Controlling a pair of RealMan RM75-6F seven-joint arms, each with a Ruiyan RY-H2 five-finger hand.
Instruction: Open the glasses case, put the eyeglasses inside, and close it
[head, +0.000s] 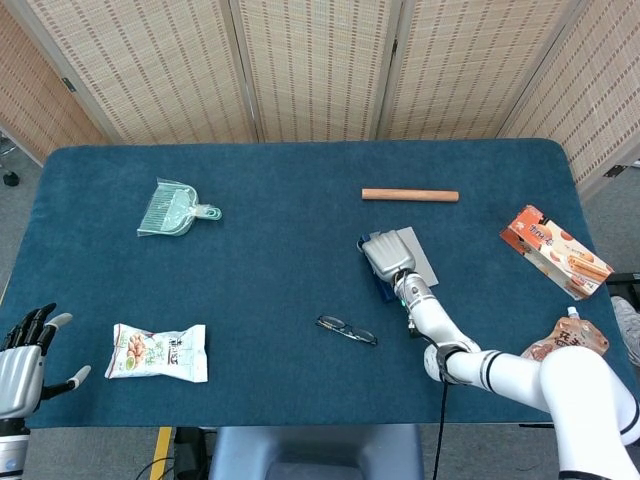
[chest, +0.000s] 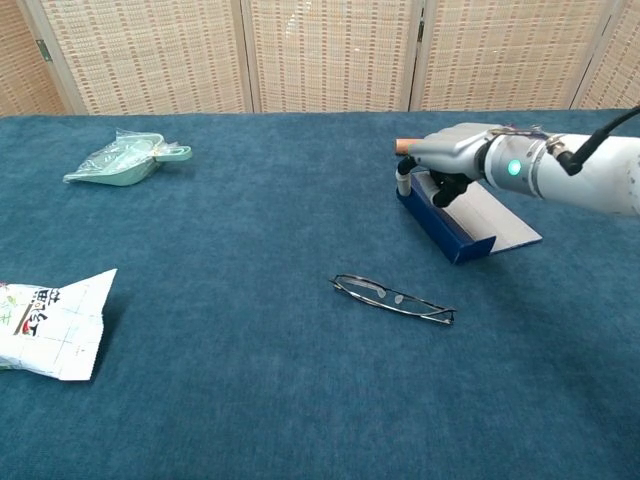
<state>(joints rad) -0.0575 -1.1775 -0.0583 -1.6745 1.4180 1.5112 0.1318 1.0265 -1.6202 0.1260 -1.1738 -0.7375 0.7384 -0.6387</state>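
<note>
The glasses case is an open blue box with a grey lid, lying right of the table's middle; in the chest view the case points its blue long side toward me. My right hand sits on its far left end, thumb down beside the corner and fingers curled over the top; the right hand hides that end. The folded eyeglasses lie on the cloth in front of the case, apart from it, also seen as eyeglasses. My left hand hovers empty at the near left corner, fingers apart.
A green dustpan lies at the back left and a snack bag at the front left. A wooden rod lies just behind the case. An orange packet and a pouch sit near the right edge.
</note>
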